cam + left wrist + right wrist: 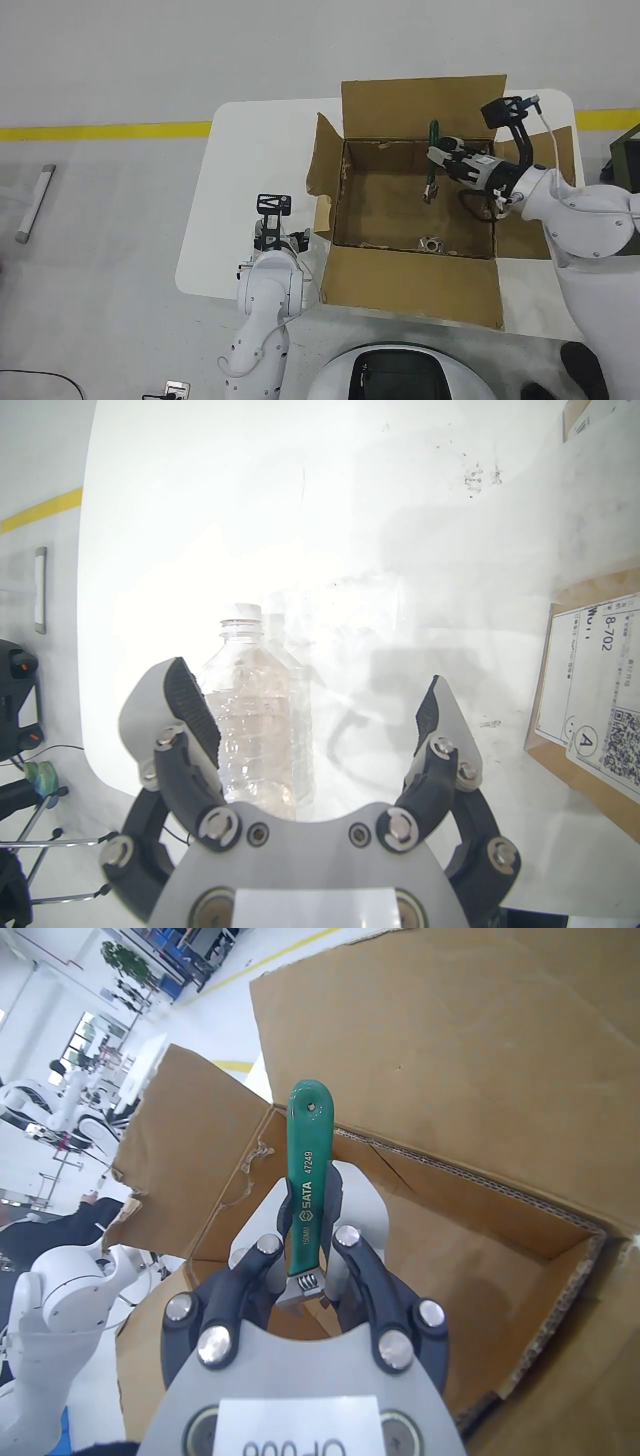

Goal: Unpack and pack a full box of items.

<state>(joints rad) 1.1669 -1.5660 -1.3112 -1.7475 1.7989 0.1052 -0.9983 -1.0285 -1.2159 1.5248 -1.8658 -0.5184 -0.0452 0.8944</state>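
An open cardboard box [415, 282] stands on the white table [250, 150], its flaps spread outward. My right gripper [310, 1198] is shut on a green-handled adjustable wrench [308, 1138], gripping the handle close to the metal head. It holds the wrench [433, 135] above the far part of the box's inside, right gripper [434, 165] over the box. My left gripper [307, 675] is open near the table's front left corner, left gripper [280, 240] beside the box. A clear plastic bottle [250, 700] with a white cap sits between its fingers, close against one finger pad [192, 705].
A small metal part [430, 242] lies on the box floor near the front wall. A labelled box flap [590, 700] lies close to the left gripper. The table edge [100, 760] curves near the bottle. A grey bar [32, 203] lies on the floor.
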